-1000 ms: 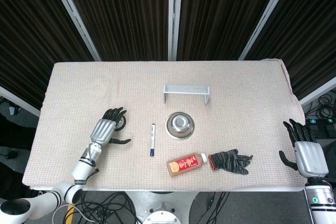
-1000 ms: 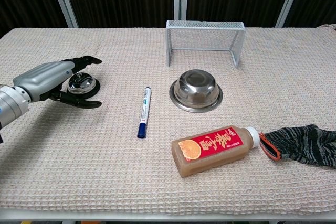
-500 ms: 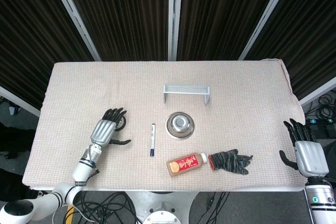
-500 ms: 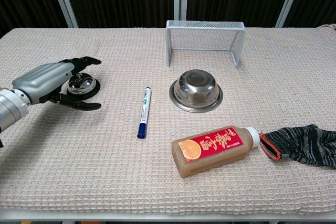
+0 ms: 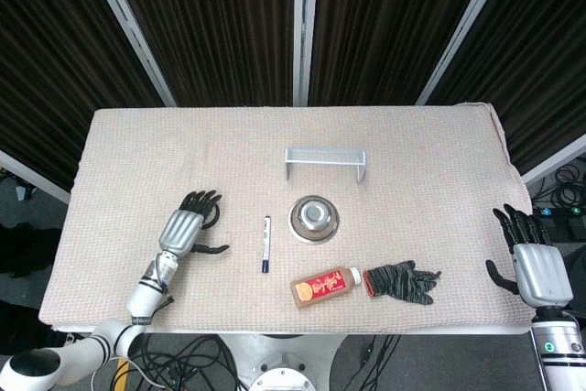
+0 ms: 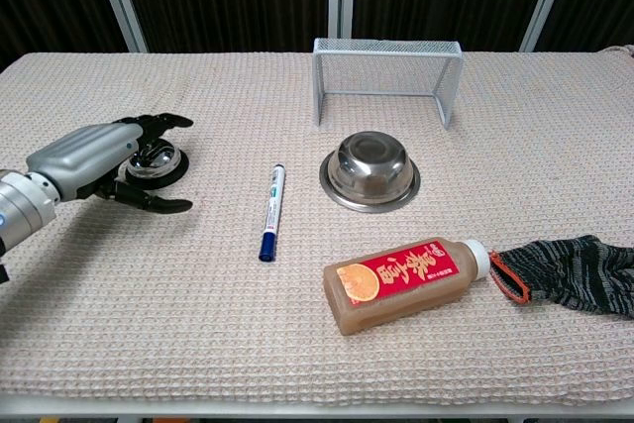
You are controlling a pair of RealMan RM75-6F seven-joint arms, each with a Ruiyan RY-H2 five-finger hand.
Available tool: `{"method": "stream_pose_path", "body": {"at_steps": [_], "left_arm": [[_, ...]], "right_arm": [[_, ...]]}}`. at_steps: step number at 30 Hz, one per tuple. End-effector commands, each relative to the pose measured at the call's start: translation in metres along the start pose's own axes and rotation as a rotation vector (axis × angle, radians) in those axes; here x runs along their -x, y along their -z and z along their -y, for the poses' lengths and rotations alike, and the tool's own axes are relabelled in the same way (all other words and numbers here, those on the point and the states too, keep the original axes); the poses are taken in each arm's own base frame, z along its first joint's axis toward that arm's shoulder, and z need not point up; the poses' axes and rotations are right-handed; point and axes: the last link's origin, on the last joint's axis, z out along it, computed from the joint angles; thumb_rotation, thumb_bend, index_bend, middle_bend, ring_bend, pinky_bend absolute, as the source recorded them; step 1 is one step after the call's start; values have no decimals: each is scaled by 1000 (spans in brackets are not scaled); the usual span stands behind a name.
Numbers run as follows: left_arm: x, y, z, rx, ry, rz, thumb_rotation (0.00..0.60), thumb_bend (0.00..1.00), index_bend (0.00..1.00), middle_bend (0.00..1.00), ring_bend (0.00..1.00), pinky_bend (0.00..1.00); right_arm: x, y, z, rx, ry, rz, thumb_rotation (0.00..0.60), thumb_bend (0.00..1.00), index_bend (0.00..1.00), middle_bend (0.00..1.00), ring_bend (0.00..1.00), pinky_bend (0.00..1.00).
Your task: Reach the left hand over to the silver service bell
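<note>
Since a second ago, the left hand (image 6: 84, 158) has hardly moved, and about as much of the small round silver service bell (image 6: 156, 158) shows as before. Its dark fingers (image 6: 163, 122) are spread apart and hold nothing. They reach around the far side of the bell, and the thumb lies on the near side. I cannot tell if they touch it.

The bell lies just ahead of the left palm, between the fingers and the thumb. It sits on the left part of the cloth-covered bench (image 5: 439, 162). The left hand is much nearer to it than the right hand (image 5: 536, 267), which waits at the far right edge of the bench, fingers apart and holding nothing.

On the bench I count one bell, one blue and white pen (image 6: 270, 211), one shiny metal bowl (image 6: 369, 171), one white wire rack (image 6: 386, 74), one brown juice bottle with a red label (image 6: 406, 279), and one dark knitted glove (image 6: 570, 273).
</note>
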Motion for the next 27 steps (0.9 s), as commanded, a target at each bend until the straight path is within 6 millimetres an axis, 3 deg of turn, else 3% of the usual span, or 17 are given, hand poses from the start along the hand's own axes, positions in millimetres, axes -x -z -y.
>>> {"method": "stream_pose_path", "body": {"at_steps": [1, 8, 17, 27], "left_arm": [[-2, 0, 0, -2, 4, -8, 283, 0, 0, 0, 0, 0], [17, 11, 7, -35, -2, 63, 282, 0, 0, 0, 0, 0], [-4, 1, -2, 6, 4, -38, 282, 0, 0, 0, 0, 0], [20, 13, 12, -39, -28, 92, 281, 0, 0, 0, 0, 0]], "right_arm": [[1, 0, 1, -3, 0, 4, 600, 268, 0, 0, 0, 0], [1, 0, -1, 5, 1, 7, 600, 270, 0, 0, 0, 0], [1, 0, -2, 6, -3, 6, 600, 268, 0, 0, 0, 0], [0, 0, -3, 11, -5, 3, 600, 270, 0, 0, 0, 0]]}}
